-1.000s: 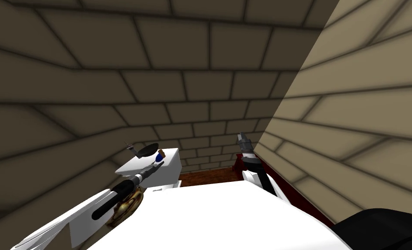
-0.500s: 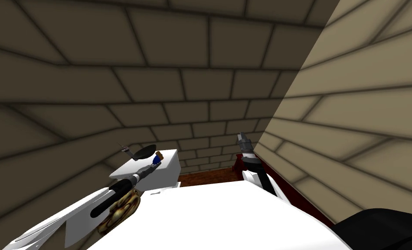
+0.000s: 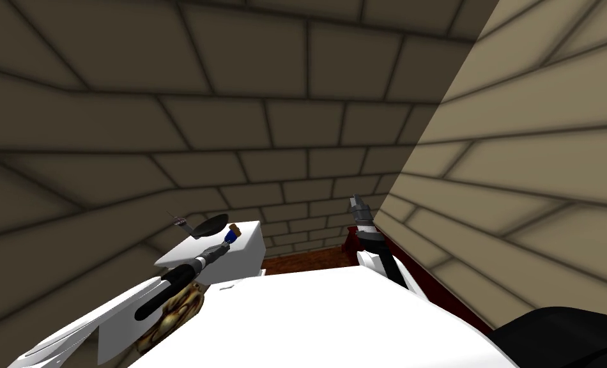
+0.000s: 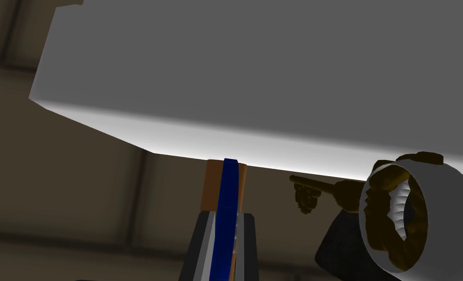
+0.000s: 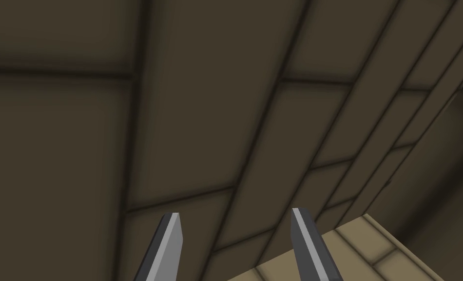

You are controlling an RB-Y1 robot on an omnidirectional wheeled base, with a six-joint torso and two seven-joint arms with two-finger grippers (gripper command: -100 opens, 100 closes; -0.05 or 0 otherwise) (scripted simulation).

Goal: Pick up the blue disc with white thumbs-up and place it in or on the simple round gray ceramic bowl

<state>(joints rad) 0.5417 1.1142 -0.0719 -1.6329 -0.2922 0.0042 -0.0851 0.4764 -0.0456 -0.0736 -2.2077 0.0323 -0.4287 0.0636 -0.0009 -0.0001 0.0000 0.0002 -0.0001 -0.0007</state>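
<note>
Near the bowl [image 3: 211, 223]: our left fingers [image 4: 202, 244] pinch blue disc [image 4: 228, 195] edge-on, shallow hold may slip; right fingers [image 5: 169, 244] spread, idle.

Dim brick walls, brighter right wall, wide-lens splay

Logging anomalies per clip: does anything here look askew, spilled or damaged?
Nothing stands out as spilled or damaged. The blue disc is pinched on edge in the left gripper over the white table, near the dark bowl.
</note>
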